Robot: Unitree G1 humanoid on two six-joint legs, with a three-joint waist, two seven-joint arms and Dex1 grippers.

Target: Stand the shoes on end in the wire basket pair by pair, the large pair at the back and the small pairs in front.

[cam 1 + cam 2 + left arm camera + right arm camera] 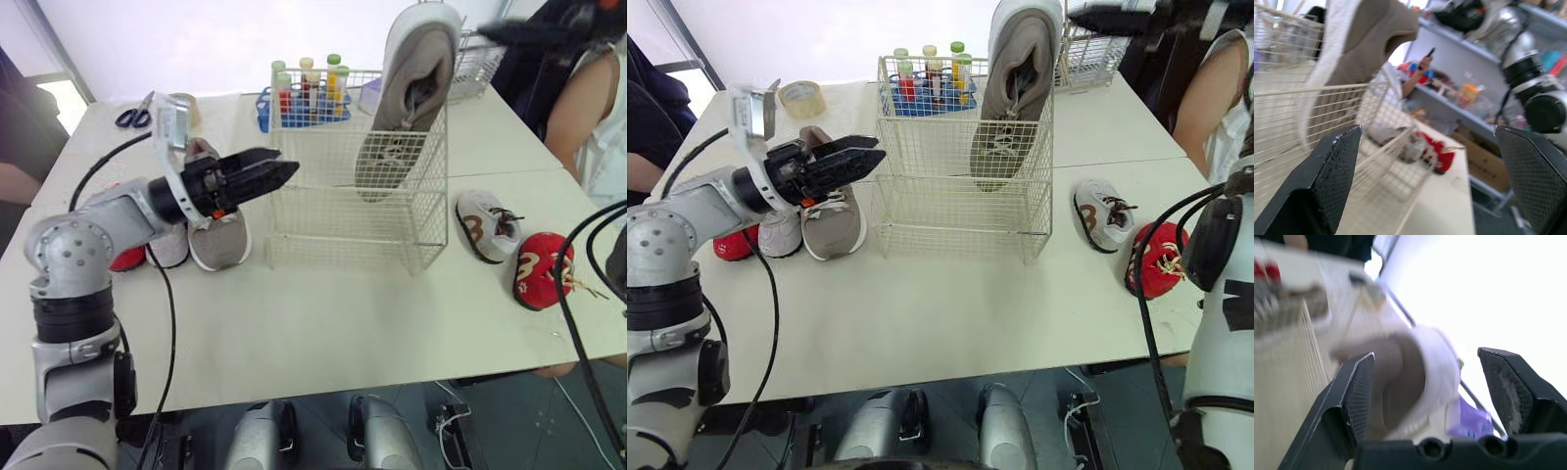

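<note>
No readable text, label, brand or number. Curly marks on red shoe (542, 269), white small shoe (487, 225): illegible.

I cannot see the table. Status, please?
Left gripper open, right gripper open. One large shoe on end in wire basket, back right. Second large shoe lies on table, left of basket. Nothing blocking.

A large shoe (411, 88) stands in the wire basket (323, 211); its mate (223, 240) lies left, small shoes (487, 227) on both sides.
</note>
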